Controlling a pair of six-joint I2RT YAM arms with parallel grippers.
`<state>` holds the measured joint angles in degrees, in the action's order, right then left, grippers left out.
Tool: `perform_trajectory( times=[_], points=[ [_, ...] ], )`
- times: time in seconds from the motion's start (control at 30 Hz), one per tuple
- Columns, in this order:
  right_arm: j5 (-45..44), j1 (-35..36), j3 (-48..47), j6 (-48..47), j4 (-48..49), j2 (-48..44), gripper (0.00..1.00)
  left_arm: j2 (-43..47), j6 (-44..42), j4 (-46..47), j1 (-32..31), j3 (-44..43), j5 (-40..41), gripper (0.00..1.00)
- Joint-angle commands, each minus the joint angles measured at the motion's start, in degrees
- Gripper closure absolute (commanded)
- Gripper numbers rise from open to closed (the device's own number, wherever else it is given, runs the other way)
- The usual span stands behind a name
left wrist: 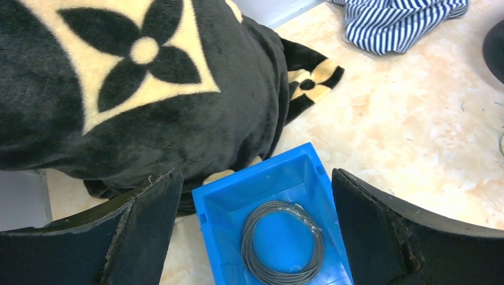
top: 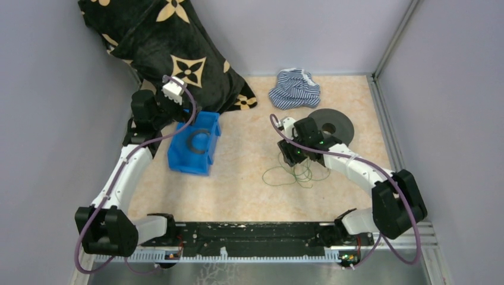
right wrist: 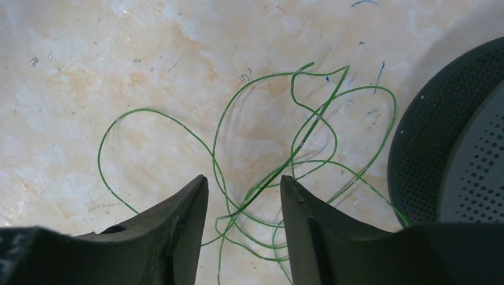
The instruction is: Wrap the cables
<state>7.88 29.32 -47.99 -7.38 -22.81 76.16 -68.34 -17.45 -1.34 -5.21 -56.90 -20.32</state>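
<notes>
Your left gripper hangs, jaws wide apart and empty, over the blue bin holding a coiled grey cable; your right gripper, jaws parted, straddles the loose green cable on the table beside the black spool.

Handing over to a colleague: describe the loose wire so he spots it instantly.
Find the black disc on the table's right half. Beside it, under the right hand, sprawls the green wire. Unlike the grey wire coiled in the blue bin, it lies in loose, tangled loops.
</notes>
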Motion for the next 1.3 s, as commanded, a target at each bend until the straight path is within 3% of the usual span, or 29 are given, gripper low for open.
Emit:
perform_trajectory(
  times=[0.0,0.3,0.6,0.87,1.03,1.27],
  points=[
    [0.42,-0.32,-1.08,0.9,2.58,2.6,0.56,1.83,-0.47,2.17,-0.93,1.21,-3.88,0.0],
    [1.49,-0.32,-3.56,-1.04,1.42,0.63,1.0,2.92,2.92,2.64,-1.47,2.79,-10.11,0.0],
    [6.43,-0.32,-14.07,-8.7,-6.08,-7.98,1.0,1.85,2.52,0.16,-3.31,1.72,-21.81,0.04],
    [16.31,-0.32,-28.77,-11.55,-12.99,-9.48,1.0,-2.62,-1.65,-6.09,-13.64,-5.86,-28.91,0.05],
    [22.2,-0.32,-35.42,-10.27,-12.49,-8.37,1.0,-7.49,6.77,-4.13,-18.24,-11.82,-33.58,0.05],
    [24.96,-0.34,-38.34,-6.51,-9.53,-7.34,1.0,-11.81,23.83,7.78,-20.03,-11.46,-29.74,0.04]
  ],
)
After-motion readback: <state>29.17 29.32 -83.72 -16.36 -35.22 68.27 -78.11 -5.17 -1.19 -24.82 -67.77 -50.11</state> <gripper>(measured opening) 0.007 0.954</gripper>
